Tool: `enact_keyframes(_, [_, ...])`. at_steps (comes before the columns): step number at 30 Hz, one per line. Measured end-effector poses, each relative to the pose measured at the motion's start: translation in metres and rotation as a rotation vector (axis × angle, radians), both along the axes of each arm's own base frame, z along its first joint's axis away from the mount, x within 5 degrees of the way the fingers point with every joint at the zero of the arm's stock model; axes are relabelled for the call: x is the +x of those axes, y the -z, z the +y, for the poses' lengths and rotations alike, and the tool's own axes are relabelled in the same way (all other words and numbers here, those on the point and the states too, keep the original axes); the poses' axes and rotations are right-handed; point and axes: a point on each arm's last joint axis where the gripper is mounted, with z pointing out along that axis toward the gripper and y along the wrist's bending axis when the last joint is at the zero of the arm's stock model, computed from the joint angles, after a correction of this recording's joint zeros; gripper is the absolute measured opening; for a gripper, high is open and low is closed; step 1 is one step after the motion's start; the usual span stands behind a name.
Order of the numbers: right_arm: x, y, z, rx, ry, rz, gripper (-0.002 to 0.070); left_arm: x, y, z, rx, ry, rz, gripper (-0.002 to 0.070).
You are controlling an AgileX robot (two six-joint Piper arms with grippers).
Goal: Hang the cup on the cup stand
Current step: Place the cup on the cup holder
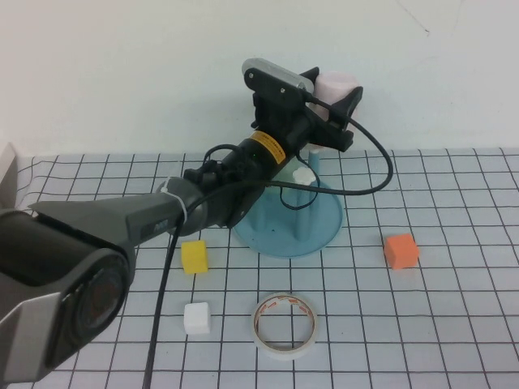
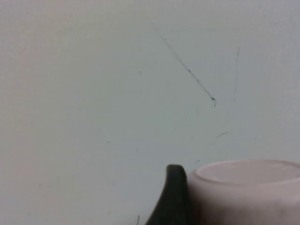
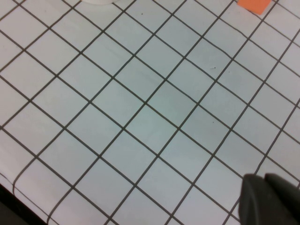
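Note:
The pale pink cup [image 1: 334,81] is up in the air over the back of the blue cup stand [image 1: 280,233], just above a tall blue peg [image 1: 314,164]. My left gripper [image 1: 336,96] is open around the cup, with a dark finger on either side. In the left wrist view one black finger [image 2: 174,199] lies flat against the cup's wall [image 2: 248,194], and a round end of the cup faces up. A shorter peg carries a white cap [image 1: 303,175]. My right gripper [image 3: 271,199] is shut and hovers over bare gridded table; the high view does not show it.
On the gridded table lie a yellow cube [image 1: 195,256], a white cube [image 1: 196,317], a roll of tape [image 1: 284,324] and an orange cube [image 1: 401,250], whose corner also shows in the right wrist view [image 3: 254,3]. A white wall stands close behind the stand.

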Motion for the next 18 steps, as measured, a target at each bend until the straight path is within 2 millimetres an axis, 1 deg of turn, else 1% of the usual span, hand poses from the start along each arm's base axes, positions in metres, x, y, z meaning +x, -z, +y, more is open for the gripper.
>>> enact_keyframes(9, [0.000,0.000,0.000,0.000,0.000,0.000,-0.0001,0.003,0.013,-0.003,0.074,-0.014,-0.054,0.0545])
enact_keyframes(18, [0.000,0.000,0.000,0.000,0.000,0.000,-0.0001,0.003,0.014,-0.004,0.109,-0.012,-0.076,0.0545])
